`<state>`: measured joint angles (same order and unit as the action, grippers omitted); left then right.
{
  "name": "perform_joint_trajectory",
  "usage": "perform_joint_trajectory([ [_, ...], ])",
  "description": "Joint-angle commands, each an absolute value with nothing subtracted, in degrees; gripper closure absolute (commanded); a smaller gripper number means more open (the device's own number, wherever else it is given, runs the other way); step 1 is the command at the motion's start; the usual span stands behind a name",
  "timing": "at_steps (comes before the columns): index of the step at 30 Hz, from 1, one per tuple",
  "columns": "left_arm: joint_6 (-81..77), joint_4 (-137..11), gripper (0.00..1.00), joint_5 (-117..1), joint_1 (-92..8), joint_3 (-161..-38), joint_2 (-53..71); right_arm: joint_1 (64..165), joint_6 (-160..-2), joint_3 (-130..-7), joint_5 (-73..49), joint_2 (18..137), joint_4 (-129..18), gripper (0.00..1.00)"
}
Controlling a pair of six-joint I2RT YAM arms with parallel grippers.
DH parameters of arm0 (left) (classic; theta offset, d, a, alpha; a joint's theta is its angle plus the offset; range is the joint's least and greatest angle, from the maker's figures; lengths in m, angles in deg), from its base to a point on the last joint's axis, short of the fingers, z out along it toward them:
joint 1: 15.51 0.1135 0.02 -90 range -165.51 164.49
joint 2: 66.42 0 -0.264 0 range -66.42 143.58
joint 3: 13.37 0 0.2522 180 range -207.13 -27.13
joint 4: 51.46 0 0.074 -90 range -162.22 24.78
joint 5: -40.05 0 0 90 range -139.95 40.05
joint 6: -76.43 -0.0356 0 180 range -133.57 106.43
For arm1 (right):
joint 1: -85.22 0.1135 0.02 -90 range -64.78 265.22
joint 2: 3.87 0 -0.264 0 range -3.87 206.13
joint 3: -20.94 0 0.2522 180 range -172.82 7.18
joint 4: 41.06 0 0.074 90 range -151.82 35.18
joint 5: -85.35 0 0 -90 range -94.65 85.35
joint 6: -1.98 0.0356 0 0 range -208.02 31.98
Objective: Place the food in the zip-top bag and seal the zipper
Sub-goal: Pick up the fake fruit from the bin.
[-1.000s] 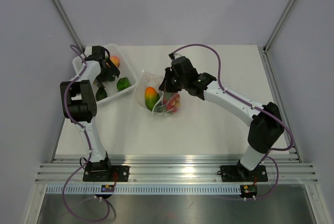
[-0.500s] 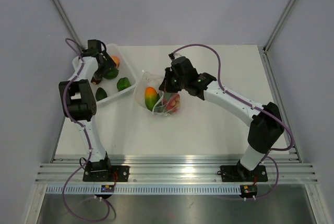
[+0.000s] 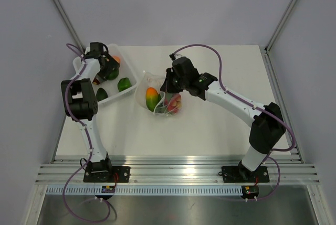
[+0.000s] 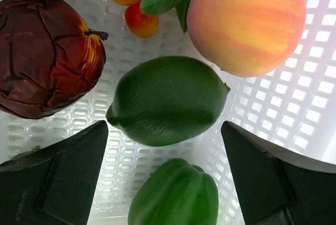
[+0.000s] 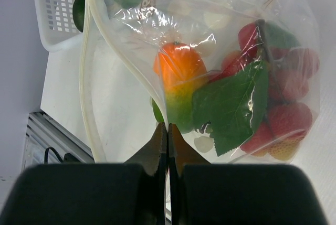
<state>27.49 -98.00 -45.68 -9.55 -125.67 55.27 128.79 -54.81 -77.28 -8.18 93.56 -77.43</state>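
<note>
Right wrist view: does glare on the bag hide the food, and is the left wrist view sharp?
Right wrist: white glints on the zip-top bag, yet the orange-green fruit and red pieces read clearly. Left wrist: green lime sharp, evenly lit.

Wears white link shells [image 3: 236, 104] between bulky black joint housings [image 3: 265, 128]; trails purple cables [image 3: 197, 45]; stands on black base plates [image 3: 239, 173]; ends in matte black end effector fingers [image 4: 58, 178].

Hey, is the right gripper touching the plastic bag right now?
Touching. The right wrist view shows the right gripper shut, pinching the plastic bag at its mouth edge.
</note>
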Motion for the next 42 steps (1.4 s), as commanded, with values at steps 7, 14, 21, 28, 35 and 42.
perform_joint_trajectory([
  [7,25.99,-93.61,0.02,-52.38,-9.45,-126.79,56.37,129.16,-55.76,-80.71,-7.38,94.92,-77.59,1.0],
  [14,19.32,-95.1,0.02,-59.17,-10.85,-126.89,54.44,129.16,-55.76,-80.88,-7.46,95.36,-77.5,1.0],
  [21,16.41,-98.87,0.04,-54.19,-10.94,-124.42,48.46,129.16,-55.41,-80.8,-7.99,95.71,-76.97,1.0],
  [28,13.59,-99.94,0.06,-50.22,-10.94,-124.95,47.75,129.16,-54.44,-80.62,-9.66,96.32,-75.39,0.99],
  [35,8.41,-102.12,0.07,-44.77,-10.85,-131.53,52.49,129.16,-54.53,-80.36,-9.22,96.15,-76.0,0.99],
  [42,5.33,-105.65,0.01,-48.27,-9.97,-141.2,61.36,129.16,-54.36,-80.8,-9.13,96.41,-76.27,0.99],
])
